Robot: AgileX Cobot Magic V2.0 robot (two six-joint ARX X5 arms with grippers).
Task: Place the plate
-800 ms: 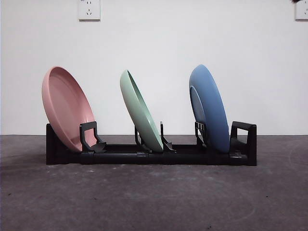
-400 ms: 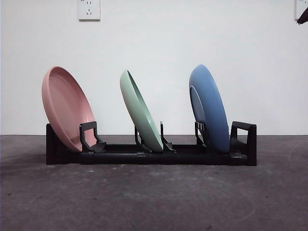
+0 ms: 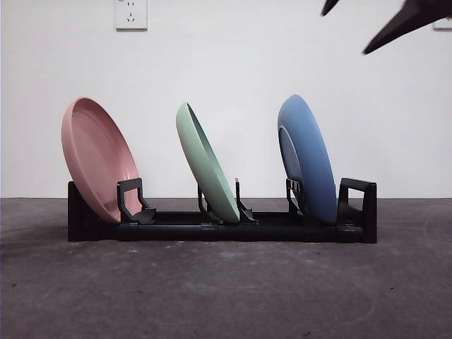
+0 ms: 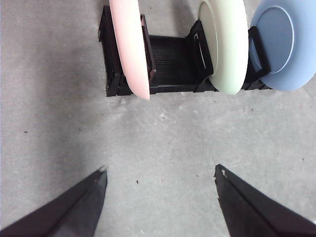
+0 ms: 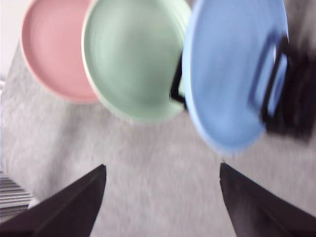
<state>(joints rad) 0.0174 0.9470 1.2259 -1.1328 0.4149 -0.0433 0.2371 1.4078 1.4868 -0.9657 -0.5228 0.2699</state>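
A black rack (image 3: pixel 219 229) on the grey table holds three plates on edge: a pink plate (image 3: pixel 97 159) at the left end, a green plate (image 3: pixel 206 164) in the middle, a blue plate (image 3: pixel 308 159) at the right end. My right gripper (image 3: pixel 357 25) is open and empty, high at the top right above the blue plate; its blurred wrist view shows the pink plate (image 5: pixel 54 54), the green plate (image 5: pixel 131 59) and the blue plate (image 5: pixel 232 74) beyond the open right gripper (image 5: pixel 163 173). My left gripper (image 4: pixel 160 173) is open and empty over bare table, short of the rack (image 4: pixel 168 64).
A white wall with a socket (image 3: pixel 131 14) stands behind the rack. Grey table surface (image 3: pixel 226 289) stretches in front of the rack.
The right gripper has come into the front view from the top right corner, moving left and down toward the blue plate. The plates and rack have not moved.
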